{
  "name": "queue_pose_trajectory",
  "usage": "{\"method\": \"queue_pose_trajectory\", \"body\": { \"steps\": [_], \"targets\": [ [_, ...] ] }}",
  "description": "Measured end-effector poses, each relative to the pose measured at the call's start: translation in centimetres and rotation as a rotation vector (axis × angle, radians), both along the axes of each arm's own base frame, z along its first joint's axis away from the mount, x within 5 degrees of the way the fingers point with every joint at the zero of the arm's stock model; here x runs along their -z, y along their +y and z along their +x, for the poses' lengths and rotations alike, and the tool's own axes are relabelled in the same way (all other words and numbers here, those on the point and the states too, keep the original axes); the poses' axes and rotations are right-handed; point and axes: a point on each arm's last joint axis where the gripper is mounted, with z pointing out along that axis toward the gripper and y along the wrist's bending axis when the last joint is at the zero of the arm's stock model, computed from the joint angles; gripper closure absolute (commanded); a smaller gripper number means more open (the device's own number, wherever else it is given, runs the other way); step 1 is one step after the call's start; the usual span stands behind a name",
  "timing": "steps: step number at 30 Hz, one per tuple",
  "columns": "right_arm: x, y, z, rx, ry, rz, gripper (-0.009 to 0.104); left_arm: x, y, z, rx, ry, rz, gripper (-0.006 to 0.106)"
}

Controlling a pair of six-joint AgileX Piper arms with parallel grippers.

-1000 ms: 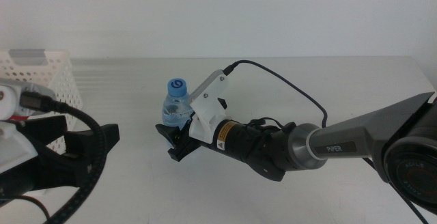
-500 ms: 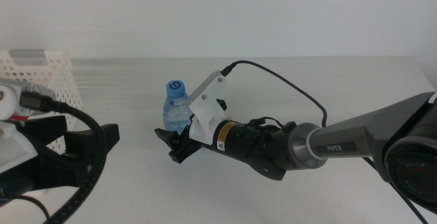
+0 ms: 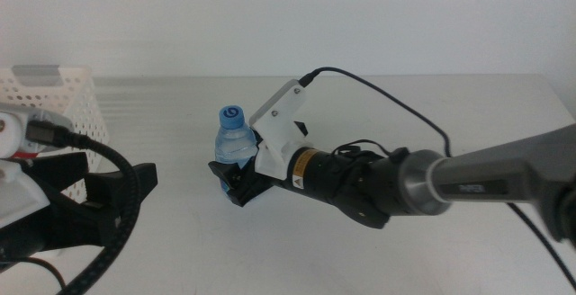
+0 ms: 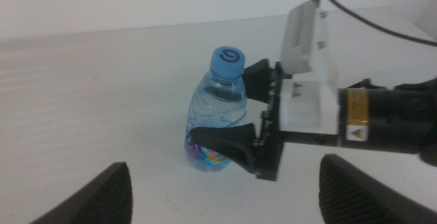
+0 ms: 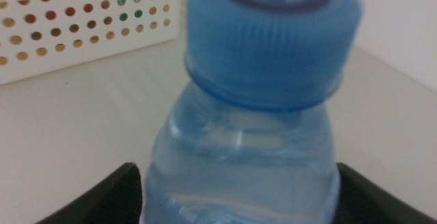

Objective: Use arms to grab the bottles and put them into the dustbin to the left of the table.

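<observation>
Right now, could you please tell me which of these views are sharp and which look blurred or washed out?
Middle view: sharp, evenly lit, wall washed white. Left wrist view: water bottle and right pincer fairly crisp, its own left pincer blurred at the edge. Right wrist view: bottle fills the frame, soft; dustbin behind out of focus.

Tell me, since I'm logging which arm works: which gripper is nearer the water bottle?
Right. The right gripper has a jaw on each side of the water bottle; the left gripper waits apart from it, open.

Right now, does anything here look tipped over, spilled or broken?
Nothing stands out. The water bottle stands upright and capped on the table, with the right end effector around it. The left end effector waits nearby.
</observation>
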Motion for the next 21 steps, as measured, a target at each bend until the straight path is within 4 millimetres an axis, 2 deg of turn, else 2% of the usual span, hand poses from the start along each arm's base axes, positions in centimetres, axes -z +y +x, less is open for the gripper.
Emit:
{"method": "queue_pose_trajectory", "body": {
  "steps": [9, 17, 21],
  "targets": [
    [-2.5, -3.3, -3.9, 0.002, 0.022, -0.023, 0.016, 0.0, 0.0, 0.0, 0.0, 0.0, 0.0, 0.01],
    [-6.5, -7.1, -8.3, 0.003, -0.017, 0.009, 0.016, 0.0, 0.0, 0.0, 0.0, 0.0, 0.0, 0.01],
    [-9.5, -9.5, -11.1, 0.006, -0.072, 0.052, 0.016, 0.0, 0.0, 0.0, 0.0, 0.0, 0.0, 0.01]
  ]
}}
